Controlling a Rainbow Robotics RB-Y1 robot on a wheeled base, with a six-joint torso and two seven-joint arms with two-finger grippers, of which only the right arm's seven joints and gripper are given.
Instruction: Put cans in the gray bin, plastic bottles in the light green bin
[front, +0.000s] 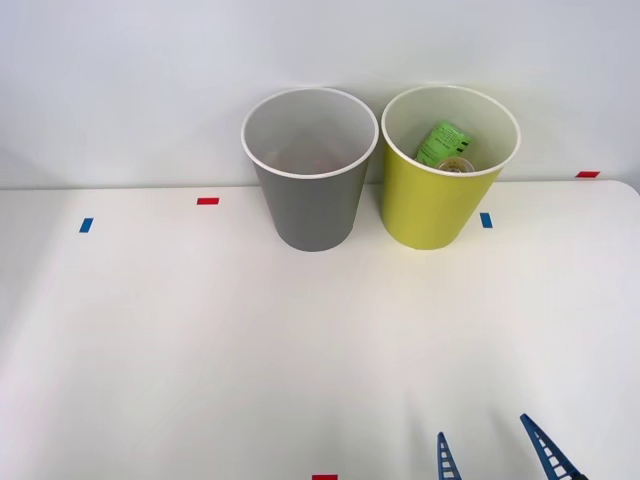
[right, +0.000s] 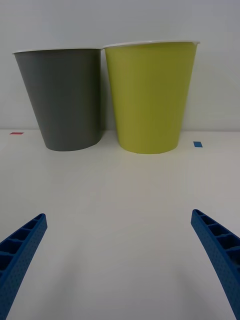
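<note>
The right gripper (front: 492, 445) hangs low over the near edge of the tabletop (front: 200, 340), its blue ribbed fingers (right: 22, 247) spread wide with nothing between them. Ahead of it lies bare white surface, with small red and blue tape marks (front: 207, 201) scattered about. Farther back, against the wall, the gray bin (front: 310, 170) and the light green bin (front: 440, 175) stand upright just beside each other. A green plastic bottle (front: 443, 143) rests tilted inside the light green bin, along with something pale I cannot make out. The gray bin looks empty, and no can shows on the tabletop.

The risk from here, as I judge it, is a pointless reach: with nothing left to pick up, any forward sweep could knock a light bin over or push it off its spot. The two bins share a shape, so a later drop could land in the wrong one
</note>
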